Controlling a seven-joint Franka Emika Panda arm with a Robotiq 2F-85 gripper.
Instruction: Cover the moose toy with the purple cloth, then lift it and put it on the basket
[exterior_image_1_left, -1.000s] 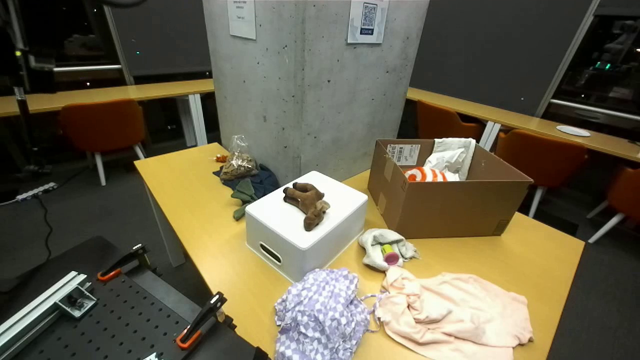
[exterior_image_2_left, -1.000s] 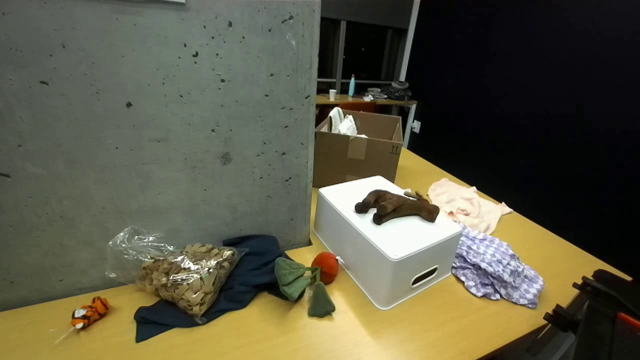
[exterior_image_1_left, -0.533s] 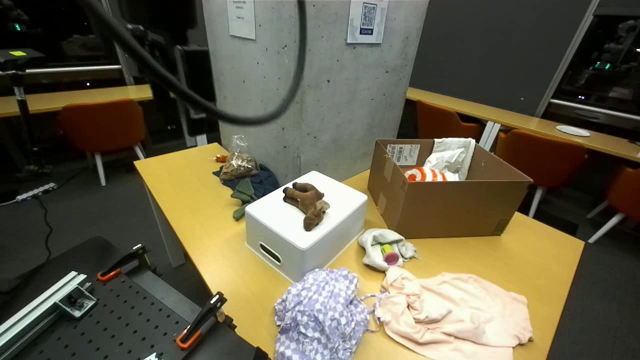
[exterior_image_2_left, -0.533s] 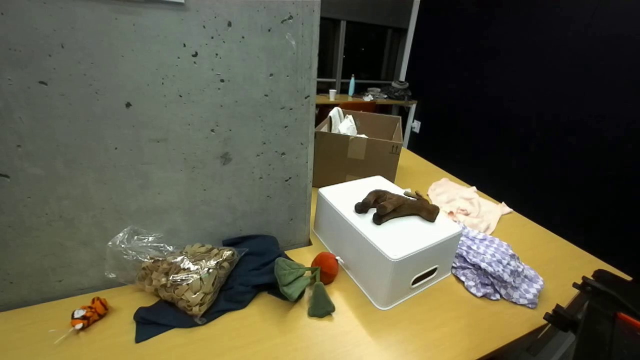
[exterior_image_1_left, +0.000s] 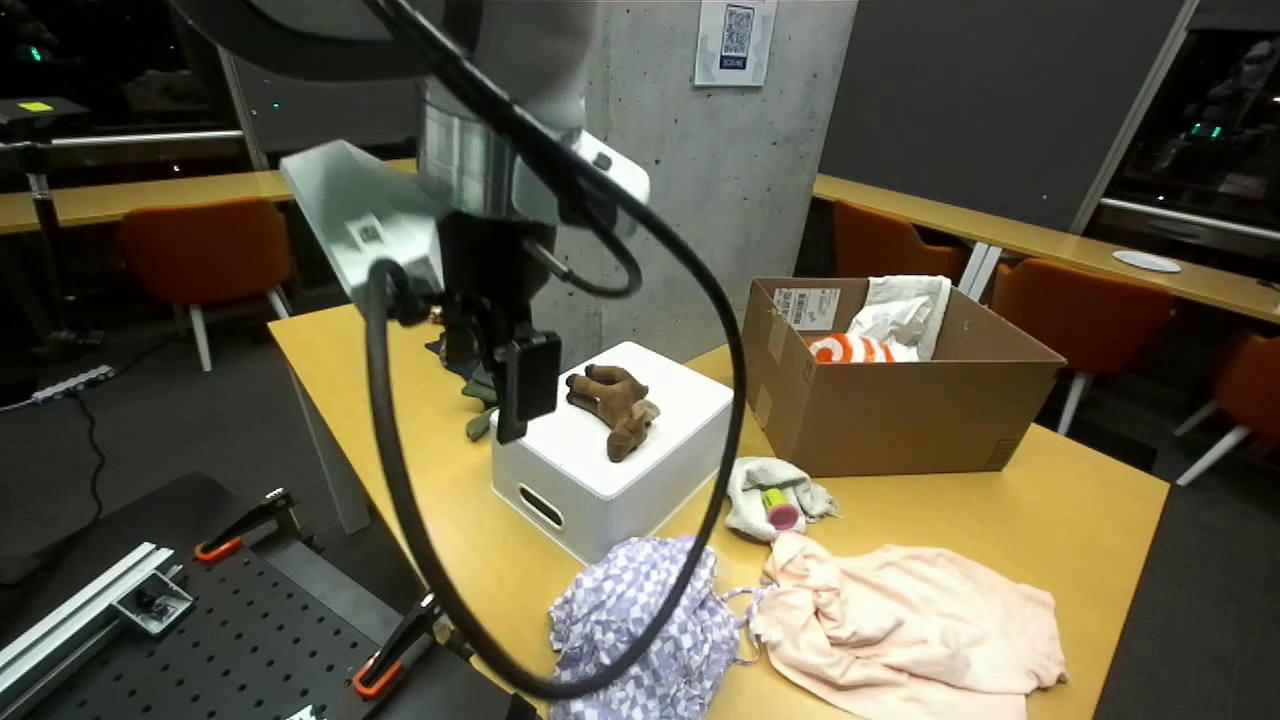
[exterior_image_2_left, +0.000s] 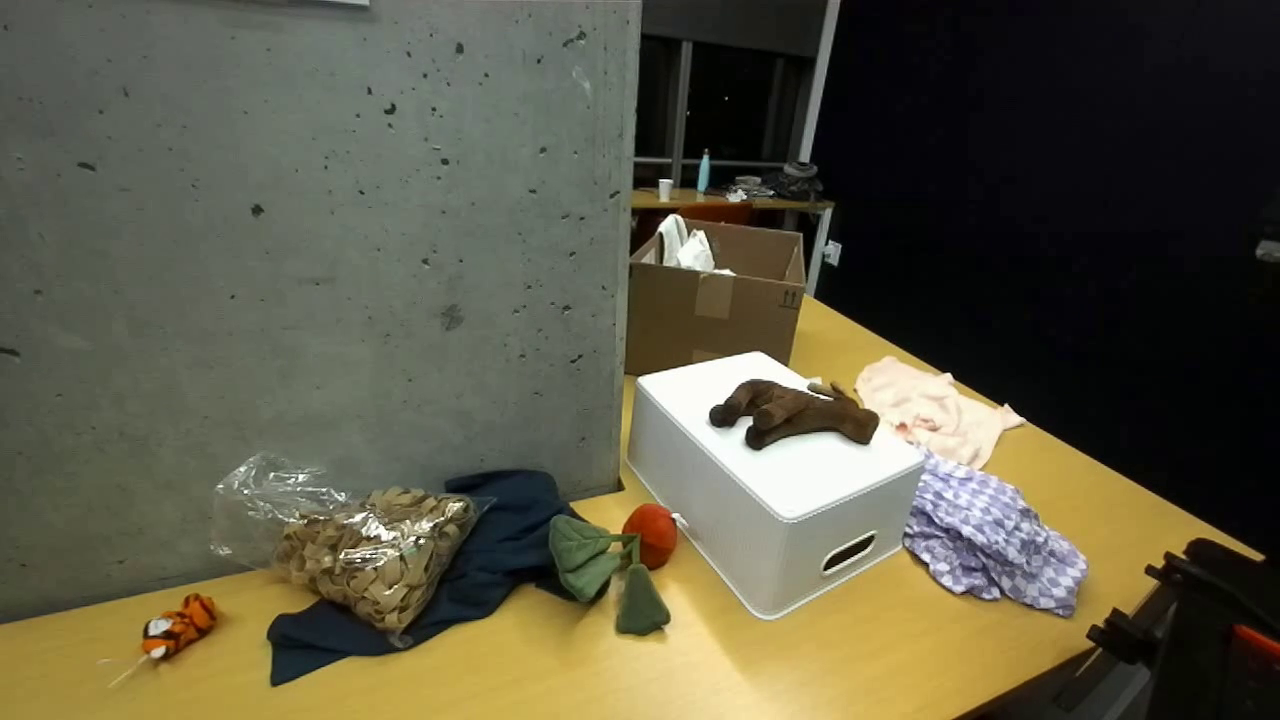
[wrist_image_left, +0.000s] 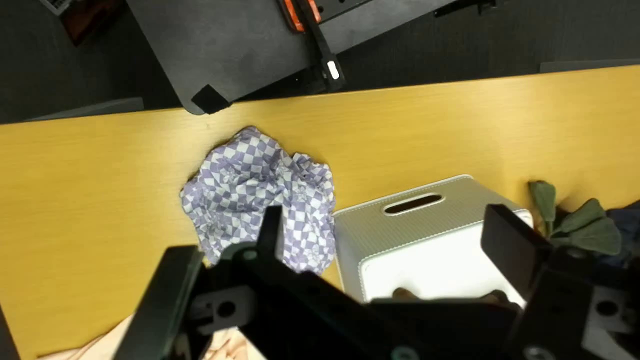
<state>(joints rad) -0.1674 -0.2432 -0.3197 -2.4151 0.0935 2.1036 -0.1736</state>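
The purple cloth (exterior_image_1_left: 640, 590) lies bunched on the tabletop (exterior_image_1_left: 1090, 510), against or just beside the white bin (exterior_image_1_left: 650, 497); you cannot be sure which. Expect it to be light and limp: it should gather easily into your pinch, then sag into whatever shape you lift it by. A pinch near an edge would probably let it hang wider over the toy than one at the middle of the heap. Mind the thin tie (exterior_image_1_left: 748, 612) that reaches to the peach cloth (exterior_image_1_left: 910, 630); it may drag that along.

The moose toy (exterior_image_1_left: 612, 400) lies uncovered on top of the white bin. It looks like plush, so likely soft, light and hard to damage. Once draped, it is best taken across the body, though fabric over fabric may slip. Which you should read as the basket, the white bin or the cardboard box (exterior_image_1_left: 920, 420), you cannot tell.

Your arm (exterior_image_1_left: 465, 160) comes in from above, and the end effector (wrist_image_left: 385, 227) points down, raised well clear of the tabletop. In the wrist view its fingers (wrist_image_left: 510, 245) stand wide apart, holding nothing, one overlapping the cloth, the other the white bin. To take the cloth, you likely need to shift over it and descend.
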